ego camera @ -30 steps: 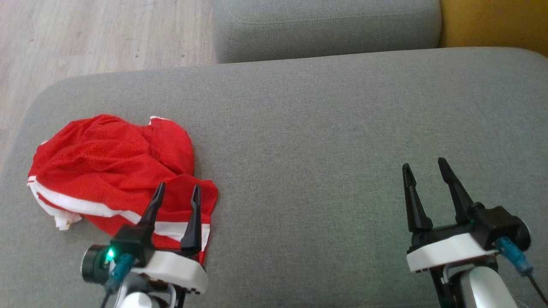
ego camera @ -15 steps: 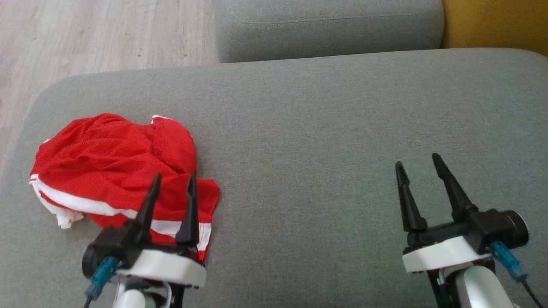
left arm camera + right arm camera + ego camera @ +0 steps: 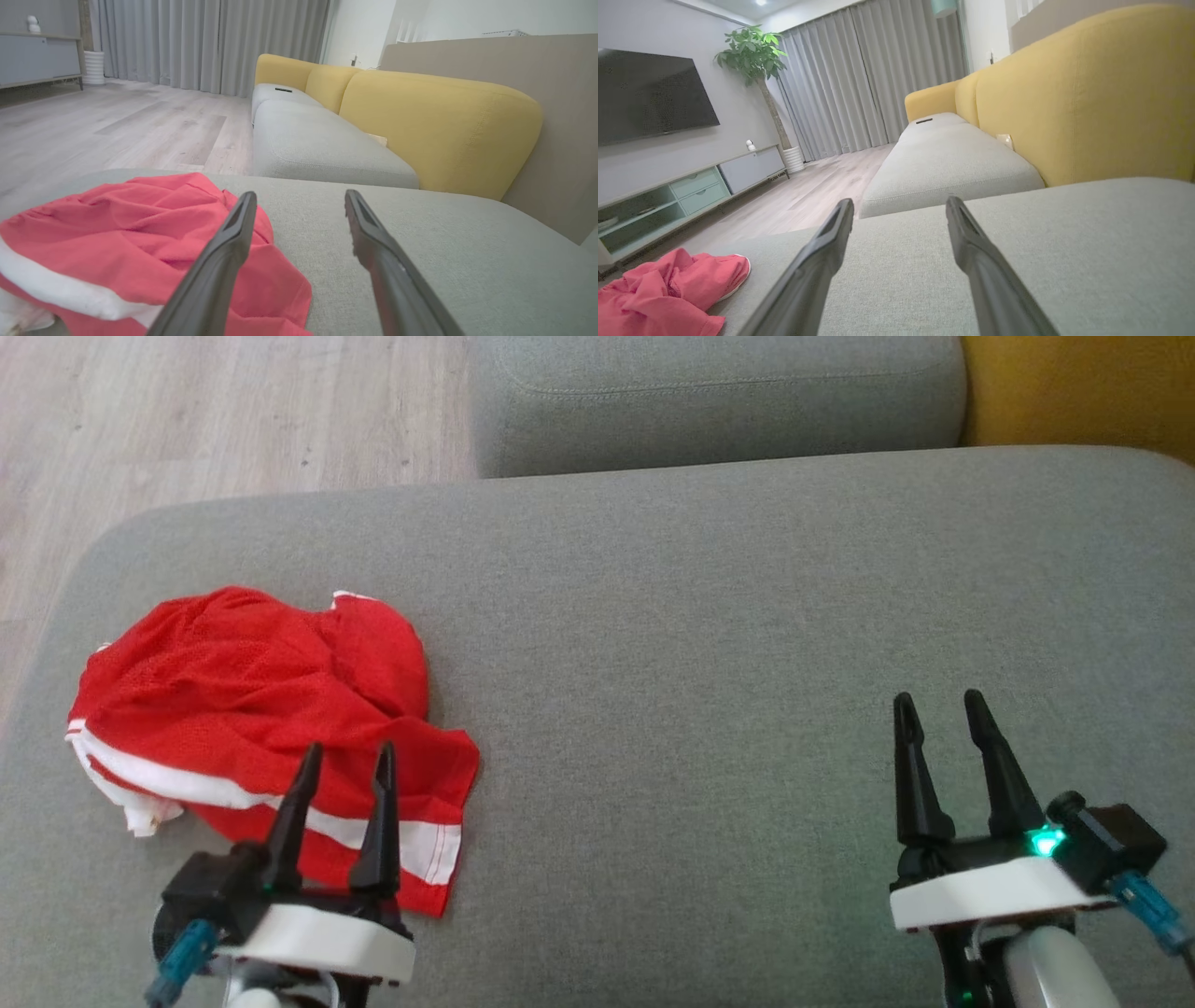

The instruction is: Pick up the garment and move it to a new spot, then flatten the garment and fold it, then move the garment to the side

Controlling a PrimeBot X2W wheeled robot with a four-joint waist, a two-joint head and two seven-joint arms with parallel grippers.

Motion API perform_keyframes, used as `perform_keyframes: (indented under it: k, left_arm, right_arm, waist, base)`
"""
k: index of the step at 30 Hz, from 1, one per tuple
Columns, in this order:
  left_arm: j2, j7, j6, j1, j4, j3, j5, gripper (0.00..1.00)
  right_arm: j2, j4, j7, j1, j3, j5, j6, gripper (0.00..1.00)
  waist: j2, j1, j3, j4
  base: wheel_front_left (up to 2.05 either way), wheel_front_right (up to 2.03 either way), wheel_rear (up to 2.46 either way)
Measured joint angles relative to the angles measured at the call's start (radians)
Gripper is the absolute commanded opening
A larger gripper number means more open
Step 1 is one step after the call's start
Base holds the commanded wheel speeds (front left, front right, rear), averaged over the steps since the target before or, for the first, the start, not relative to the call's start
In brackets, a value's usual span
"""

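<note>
Grey cushion [image 3: 709, 644] under garment [image 3: 233, 709]; seemingly wooden floor [image 3: 187, 411]

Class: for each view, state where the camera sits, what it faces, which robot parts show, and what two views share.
Head view: on head, looking down at grey cushion; left end effector and right end effector.
Left wrist view: left wrist, facing red garment; left fingers.
Right wrist view: right wrist, facing curtains; right fingers.
Wrist views share yellow backrest.
</note>
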Motion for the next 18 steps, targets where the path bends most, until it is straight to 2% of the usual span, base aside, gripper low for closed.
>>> perform_keyframes:
  k: [6, 18]
  left_arm:
    - [0.0, 0.0, -0.003, 0.001, 0.027, -0.014, -0.01, 1.0]
    - [-0.001, 0.0, -0.004, 0.0, 0.044, -0.014, -0.014, 1.0]
  right_arm:
    - [0.0, 0.038, 0.0, 0.0, -0.001, 0.053, 0.0, 1.0]
    - [0.0, 0.058, 0.0, 0.0, 0.003, 0.063, 0.0, 1.0]
  waist:
    - [0.0, 0.0, -0.002, -0.004]
    - [0.0, 0.0, -0.005, 0.011]
  base:
    - [0.0, 0.0, 0.0]
    - [0.0, 0.0, 0.0]
